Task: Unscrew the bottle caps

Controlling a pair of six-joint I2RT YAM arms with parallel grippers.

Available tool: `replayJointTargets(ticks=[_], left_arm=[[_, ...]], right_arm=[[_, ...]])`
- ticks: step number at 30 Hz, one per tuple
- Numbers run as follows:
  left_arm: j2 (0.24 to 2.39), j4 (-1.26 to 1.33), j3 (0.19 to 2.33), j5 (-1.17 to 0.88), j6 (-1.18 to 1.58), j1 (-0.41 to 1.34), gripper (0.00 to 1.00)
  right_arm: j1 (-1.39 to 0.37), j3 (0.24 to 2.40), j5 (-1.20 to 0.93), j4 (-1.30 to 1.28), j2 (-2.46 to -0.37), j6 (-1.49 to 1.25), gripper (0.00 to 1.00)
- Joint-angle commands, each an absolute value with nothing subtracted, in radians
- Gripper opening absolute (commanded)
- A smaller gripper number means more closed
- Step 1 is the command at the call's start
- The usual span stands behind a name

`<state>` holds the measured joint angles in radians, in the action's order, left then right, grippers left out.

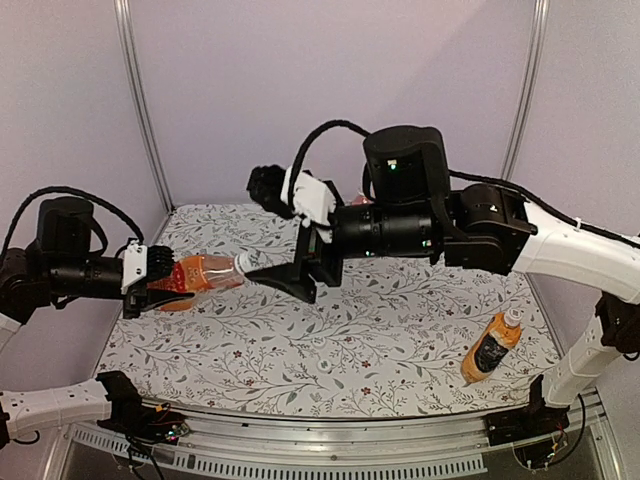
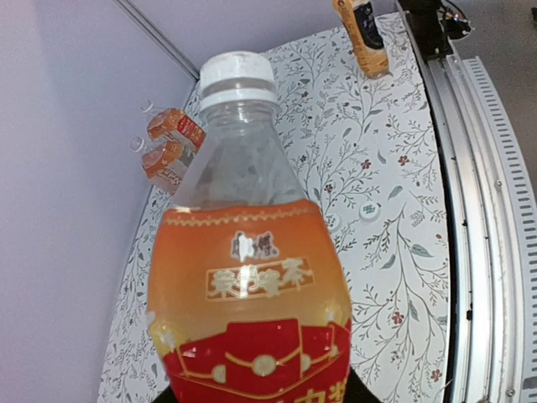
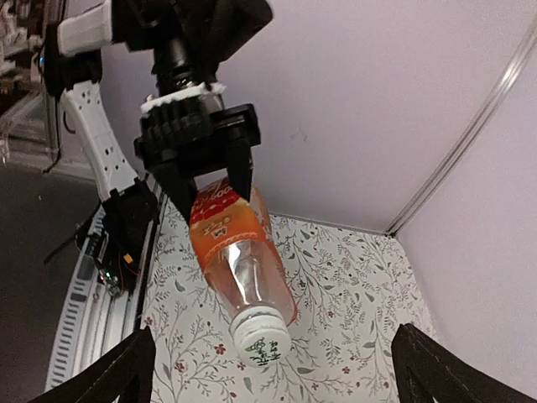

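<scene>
My left gripper point(image 1: 150, 280) is shut on the base of a clear bottle point(image 1: 200, 275) with a red and orange label. It holds the bottle level above the table, neck pointing right. The white bottle cap point(image 1: 243, 263) is on the neck. In the left wrist view the bottle point(image 2: 247, 277) fills the frame, cap point(image 2: 237, 71) at the top. My right gripper point(image 1: 290, 265) is open, its black fingers point(image 3: 109, 374) spread wide to either side of the cap point(image 3: 262, 340) without touching it.
A dark-labelled bottle point(image 1: 490, 350) with a white cap point(image 1: 512, 318) lies at the table's front right. Two more orange bottles point(image 2: 168, 143) lie by the back wall. Two small pale round things point(image 2: 369, 212) lie on the floral tabletop point(image 1: 330, 350). A metal rail point(image 1: 380, 440) runs along the near edge.
</scene>
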<state>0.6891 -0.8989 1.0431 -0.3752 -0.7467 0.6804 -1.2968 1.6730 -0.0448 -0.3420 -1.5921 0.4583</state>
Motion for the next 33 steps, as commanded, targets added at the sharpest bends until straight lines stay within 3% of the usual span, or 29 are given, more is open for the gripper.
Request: replayJointTargets(ticks=[1, 5, 8, 12, 18, 24, 30, 33], left_arm=[[0.686, -0.776, 1.008, -0.217, -0.74, 0.675, 0.15], [0.689, -0.727, 0.99, -0.151, -0.744, 0.676, 0.15], [0.688, -0.72, 0.989, -0.142, -0.755, 0.676, 0.15], [0.689, -0.721, 0.994, -0.155, -0.753, 0.676, 0.15], [0.692, -0.726, 0.997, -0.159, -0.753, 0.677, 0.15], [0.694, -0.738, 1.002, -0.172, -0.755, 0.676, 0.15], [0.691, -0.737, 1.002, -0.175, -0.756, 0.676, 0.15], [0.69, -0.738, 1.002, -0.176, -0.756, 0.676, 0.15]], right_arm=[[-1.173, 1.803, -0.319, -0.341, -1.651, -0.243, 0.98], [-1.126, 1.935, -0.353, -0.488, -1.774, -0.543, 0.8], [-1.112, 1.956, -0.402, -0.527, -1.822, -0.641, 0.77], [-1.111, 1.969, -0.421, -0.538, -1.849, -0.669, 0.73], [-1.108, 1.995, -0.427, -0.538, -1.869, -0.662, 0.47], [-1.094, 2.013, -0.432, -0.537, -1.892, -0.662, 0.5], [-1.093, 2.033, -0.461, -0.54, -1.915, -0.665, 0.36], [-1.093, 2.04, -0.48, -0.541, -1.922, -0.663, 0.24]])
